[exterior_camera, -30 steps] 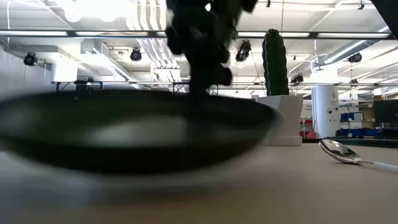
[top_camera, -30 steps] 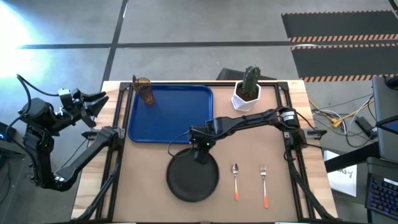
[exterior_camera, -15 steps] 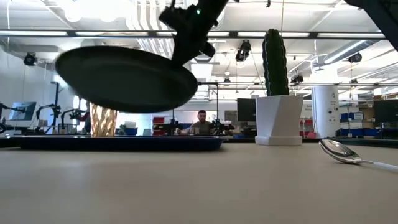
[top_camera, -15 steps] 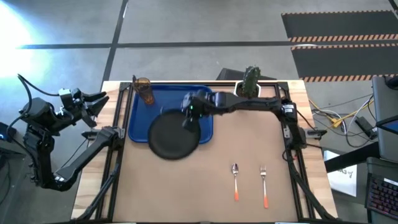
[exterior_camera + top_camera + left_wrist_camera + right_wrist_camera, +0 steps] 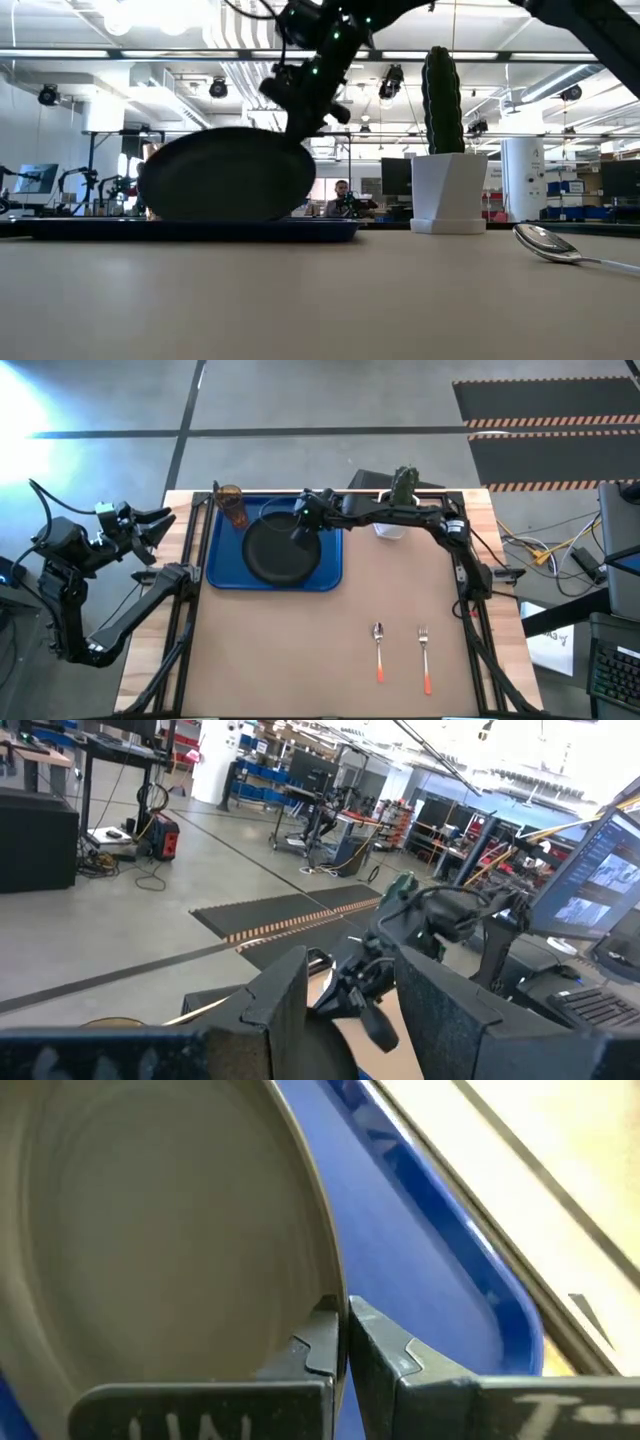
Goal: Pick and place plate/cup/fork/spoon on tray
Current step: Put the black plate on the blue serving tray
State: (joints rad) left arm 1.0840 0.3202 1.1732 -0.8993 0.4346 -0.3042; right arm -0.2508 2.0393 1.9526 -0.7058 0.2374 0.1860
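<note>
The dark round plate (image 5: 283,550) is over the blue tray (image 5: 222,565), tilted, in my right gripper (image 5: 301,526), which is shut on its rim. In the low view the plate (image 5: 225,185) has its low edge down at the tray (image 5: 200,229); whether it touches I cannot tell. The amber cup (image 5: 233,507) stands in the tray's far left corner. The spoon (image 5: 379,650) and the fork (image 5: 425,657) lie on the table near its front edge. My left gripper (image 5: 150,525) is open, off the table's left side. My right gripper pinches the plate's rim (image 5: 328,1285) between its two fingers, one finger (image 5: 310,1345) on the plate's inner face and one on its outer. It holds the far right part of the rim (image 5: 305,536), coming from the table's right and slanting down. The held side is raised (image 5: 300,150).
A white pot with a green cactus (image 5: 400,500) stands just right of the tray's far corner, under my right arm; it also shows in the low view (image 5: 445,150). The spoon's bowl (image 5: 545,243) shows at the low view's right. Bare tabletop lies between the tray and the cutlery.
My right gripper has lifted the plate off the table near the front edge, carried it toward the far edge and left over the tray, then lowered it. The plate now sits tilted inside the tray's outline, lower than half a second ago.
</note>
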